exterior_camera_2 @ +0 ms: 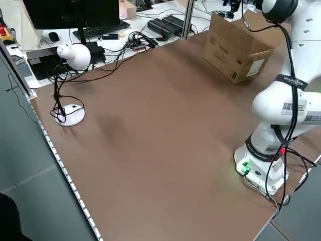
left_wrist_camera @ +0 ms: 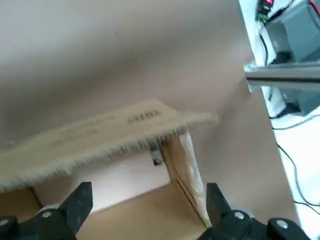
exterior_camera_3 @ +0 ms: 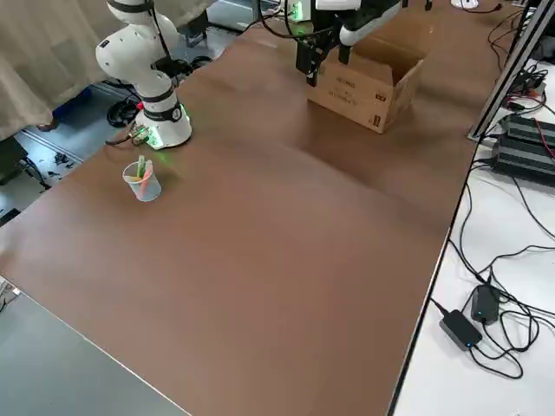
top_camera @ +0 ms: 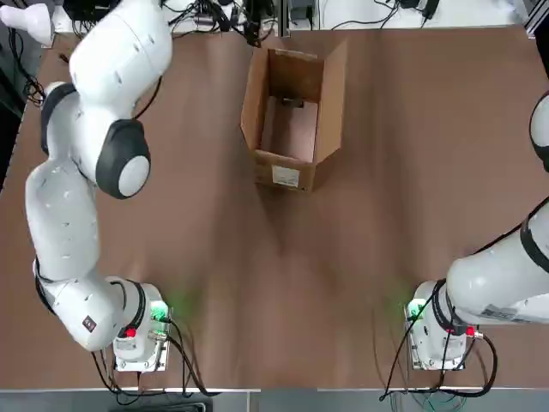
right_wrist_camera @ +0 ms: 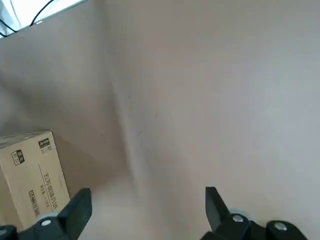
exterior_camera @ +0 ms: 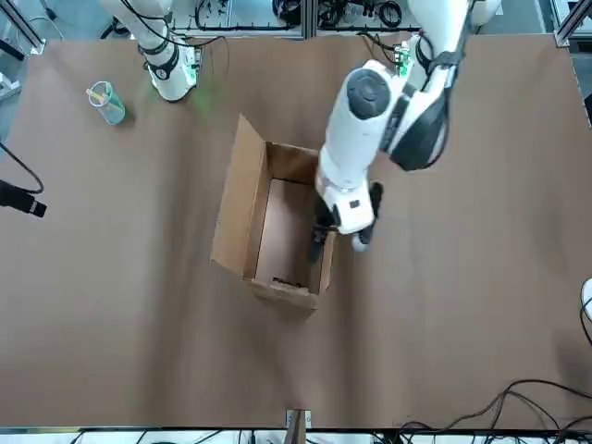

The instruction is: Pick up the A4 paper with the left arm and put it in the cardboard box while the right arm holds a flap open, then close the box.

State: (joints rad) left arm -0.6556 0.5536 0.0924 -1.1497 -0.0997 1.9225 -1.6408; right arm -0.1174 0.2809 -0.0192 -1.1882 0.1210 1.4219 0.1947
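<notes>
Front view: left gripper (exterior_camera: 340, 239), fingers spread and empty, is seen beside the cardboard box (exterior_camera: 268, 231) at frame centre; a small dark object is inside. Right gripper (right_wrist_camera: 145, 212) hangs released.

A wide brown table (exterior_camera_2: 150, 125) fills the room's middle, with a white desk lamp (exterior_camera_2: 70, 65) and a dark monitor (exterior_camera_2: 70, 12) at one side, black cables (exterior_camera_3: 486, 312) trailing along another
</notes>
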